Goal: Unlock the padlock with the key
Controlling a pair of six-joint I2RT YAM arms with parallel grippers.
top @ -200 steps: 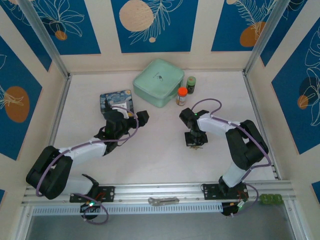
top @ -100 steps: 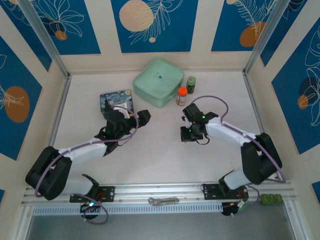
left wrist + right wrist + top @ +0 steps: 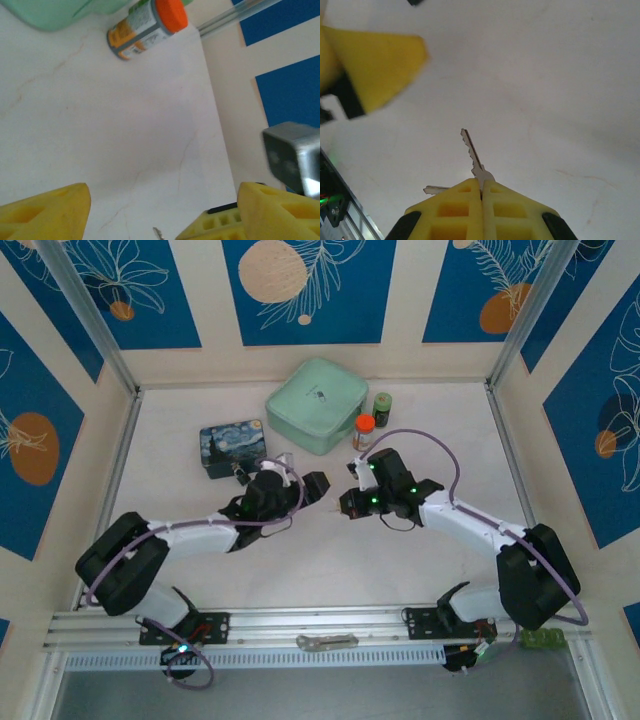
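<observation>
The right claw [image 3: 481,187] is pressed together on the key [image 3: 472,150], pinching its head above the bench [image 3: 560,75] (blade sticking out ahead). The left claw [image 3: 160,205] is spread, close opposite it mid-bench. The padlock [image 3: 241,473] lies just beside the tin [image 3: 228,445].

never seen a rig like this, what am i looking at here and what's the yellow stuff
Two small robot arms are bolted to the near edge of a table. The wide picture looks down from above: left arm, right arm. Farther back sit a painted blue tin, a mint case, an orange-capped bottle, a dark bottle, and what looks like a tiny padlock by the tin. The other two pictures come from a camera on each wrist; the yellow wedges are that arm's jaws. The left jaws stand open, empty. The right jaws are shut on the key.
</observation>
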